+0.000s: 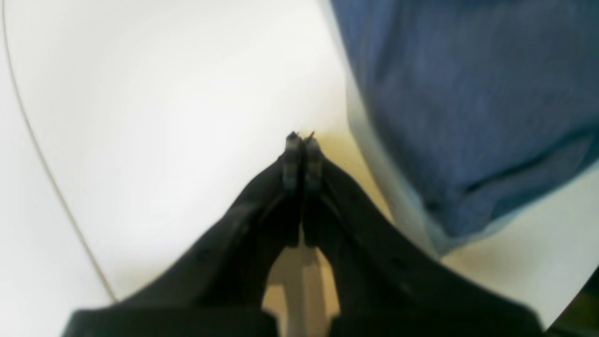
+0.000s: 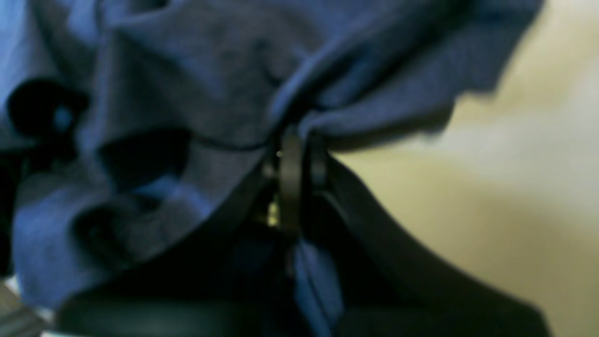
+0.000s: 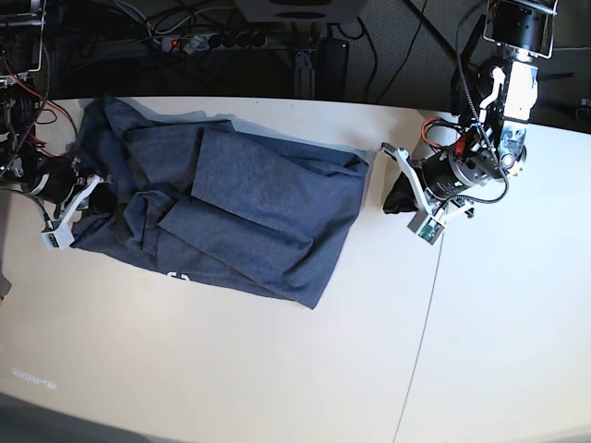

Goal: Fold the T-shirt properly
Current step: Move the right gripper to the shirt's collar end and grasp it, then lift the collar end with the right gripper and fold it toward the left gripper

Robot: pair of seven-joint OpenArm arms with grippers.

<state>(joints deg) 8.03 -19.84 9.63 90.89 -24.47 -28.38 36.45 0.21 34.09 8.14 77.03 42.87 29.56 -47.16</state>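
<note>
One T-shirt [image 3: 231, 208], blue-grey, lies crumpled and partly folded on the white table [image 3: 231, 369], in the far left half of the base view. A bit of white print shows at its near edge. Its layers overlap loosely, with one flap turned over the middle.

There are two grippers. The right gripper [image 2: 297, 154], at the left of the base view, sits at the shirt's left edge; its fingers [image 2: 290, 173] are pressed together, pinching a bunched fold of the cloth. The left gripper [image 1: 302, 140], at the right of the base view, hovers just beside the shirt's right edge without touching it; its fingers [image 1: 292, 159] are pressed together on nothing.

Beyond the table's far edge lies one power strip [image 3: 217, 40] among many cables.
</note>
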